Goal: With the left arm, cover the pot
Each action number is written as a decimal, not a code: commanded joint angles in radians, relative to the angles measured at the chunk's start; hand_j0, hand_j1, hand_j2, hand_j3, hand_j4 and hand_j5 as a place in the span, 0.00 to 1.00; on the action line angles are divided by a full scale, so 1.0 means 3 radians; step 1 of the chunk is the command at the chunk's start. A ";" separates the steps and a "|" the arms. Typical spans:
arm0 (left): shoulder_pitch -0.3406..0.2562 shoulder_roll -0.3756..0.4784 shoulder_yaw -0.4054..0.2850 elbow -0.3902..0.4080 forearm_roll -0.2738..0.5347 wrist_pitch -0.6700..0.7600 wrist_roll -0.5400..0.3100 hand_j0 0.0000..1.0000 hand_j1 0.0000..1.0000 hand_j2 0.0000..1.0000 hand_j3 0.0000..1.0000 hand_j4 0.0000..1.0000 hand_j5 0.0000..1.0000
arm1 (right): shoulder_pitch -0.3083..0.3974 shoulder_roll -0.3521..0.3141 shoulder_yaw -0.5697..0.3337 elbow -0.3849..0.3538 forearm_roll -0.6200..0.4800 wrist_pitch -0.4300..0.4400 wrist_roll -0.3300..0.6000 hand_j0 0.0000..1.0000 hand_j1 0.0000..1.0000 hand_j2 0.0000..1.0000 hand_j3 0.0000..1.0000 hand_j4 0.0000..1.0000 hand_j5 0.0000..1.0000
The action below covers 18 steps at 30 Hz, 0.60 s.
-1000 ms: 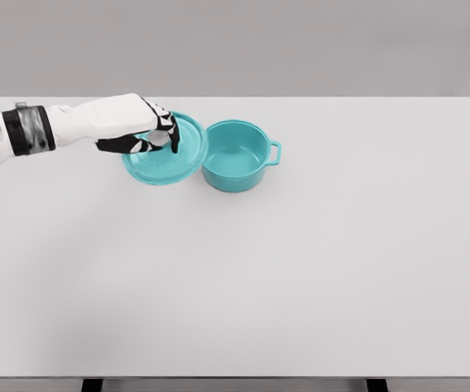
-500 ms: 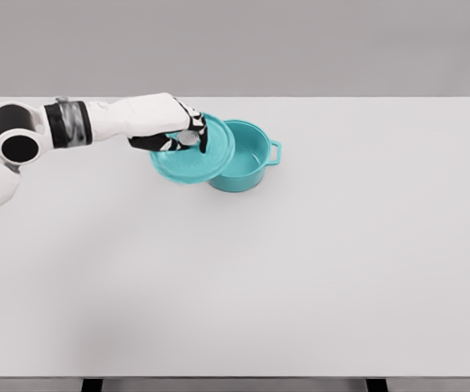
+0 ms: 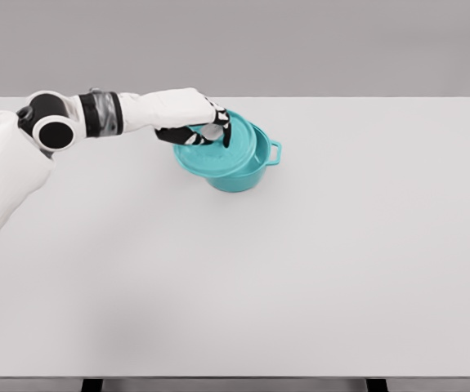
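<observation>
A teal pot [image 3: 249, 169] with a side handle stands on the white table [image 3: 300, 261], back centre. Its matching teal lid [image 3: 218, 153] hangs tilted over the pot's left part, covering most of the opening; a strip of the pot's inside shows at the right. My left hand [image 3: 212, 131] is shut on the lid's knob from above, its arm reaching in from the left. The right arm is out of view.
The pot's handle [image 3: 275, 152] sticks out to the right. The table's far edge runs just behind the pot, with a grey wall beyond.
My left hand has carried the lid to the right, from beside the pot to over its opening. The pot has stayed in place.
</observation>
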<state>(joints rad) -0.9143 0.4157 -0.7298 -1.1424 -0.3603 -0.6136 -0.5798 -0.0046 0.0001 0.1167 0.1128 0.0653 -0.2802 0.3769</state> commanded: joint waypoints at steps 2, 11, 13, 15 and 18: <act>-0.0020 -0.0071 -0.0001 0.0080 0.0004 0.0009 0.0000 0.48 0.48 0.48 0.48 0.48 0.48 | 0.0000 0.0000 0.0000 0.0002 0.0002 -0.0002 0.0001 1.00 1.00 1.00 1.00 1.00 1.00; -0.0102 -0.0235 -0.0017 0.0295 -0.0031 0.0009 -0.0005 0.48 0.48 0.48 0.48 0.48 0.48 | 0.0000 0.0000 0.0000 0.0002 0.0002 -0.0002 0.0001 1.00 1.00 1.00 1.00 1.00 1.00; -0.0138 -0.0281 -0.0022 0.0351 -0.0031 0.0009 -0.0005 0.48 0.48 0.48 0.48 0.48 0.48 | 0.0000 0.0000 0.0000 0.0002 0.0002 -0.0002 0.0001 1.00 1.00 1.00 1.00 1.00 1.00; -0.0164 -0.0312 -0.0037 0.0413 -0.0042 0.0009 -0.0005 0.48 0.48 0.48 0.48 0.48 0.48 | 0.0000 0.0000 0.0000 0.0002 0.0002 -0.0002 0.0001 1.00 1.00 1.00 1.00 1.00 1.00; -0.0169 -0.0337 -0.0042 0.0464 -0.0047 0.0009 -0.0005 0.49 0.49 0.49 0.49 0.49 0.49 | 0.0000 0.0000 0.0000 0.0002 0.0002 -0.0002 0.0001 1.00 1.00 1.00 1.00 1.00 1.00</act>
<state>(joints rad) -0.9649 0.3211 -0.7423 -1.0177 -0.3791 -0.6137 -0.5818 -0.0031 0.0001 0.1167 0.1131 0.0653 -0.2802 0.3770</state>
